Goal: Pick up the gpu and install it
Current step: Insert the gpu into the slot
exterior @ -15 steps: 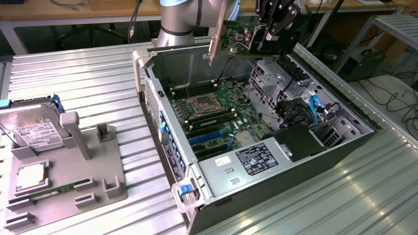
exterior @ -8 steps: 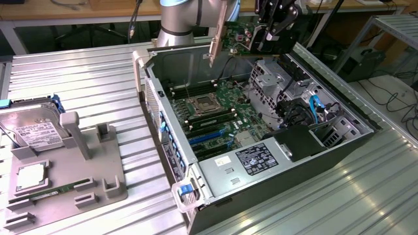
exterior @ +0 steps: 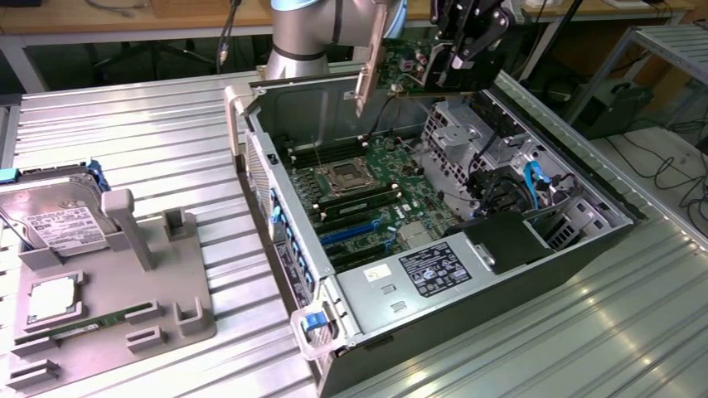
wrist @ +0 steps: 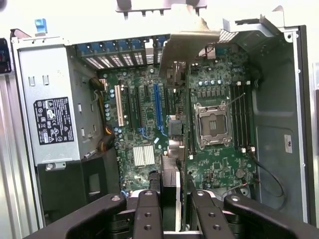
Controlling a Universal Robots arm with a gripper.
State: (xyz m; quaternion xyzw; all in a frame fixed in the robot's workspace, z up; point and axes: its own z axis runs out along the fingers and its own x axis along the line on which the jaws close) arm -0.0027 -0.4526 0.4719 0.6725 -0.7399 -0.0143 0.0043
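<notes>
- gpu point(wrist: 170, 179): hanging edge-down over the motherboard point(wrist: 144, 124) of the open case point(wrist: 298, 124).
- Pinching its faces between the narrowly parted fingers point(wrist: 148, 211) of the gripper point(exterior: 459, 50).
- Probably handling as light, stiff, fragile; gripping bare board edges best.

**Bare metal, green board, matt plastic**

The gripper point(wrist: 172, 216) is matt black, and its fingers point(wrist: 148, 214) are smooth, dotted with small screw holes. Between them sits the gpu point(wrist: 170, 181), black-faced on green circuit board, its bracket point(exterior: 364, 76) bare pale metal with a dull sheen. Beneath the gripper the computer case point(wrist: 279, 99) is grey sheet metal, matt inside. The motherboard point(wrist: 219, 167) is green lacquered board with a shiny metal socket frame point(wrist: 213, 119). Well away from the gripper, the table point(exterior: 133, 124) is ribbed, light-catching metal — the fixture tray point(exterior: 166, 319) on it looks like matt grey plastic.
</notes>
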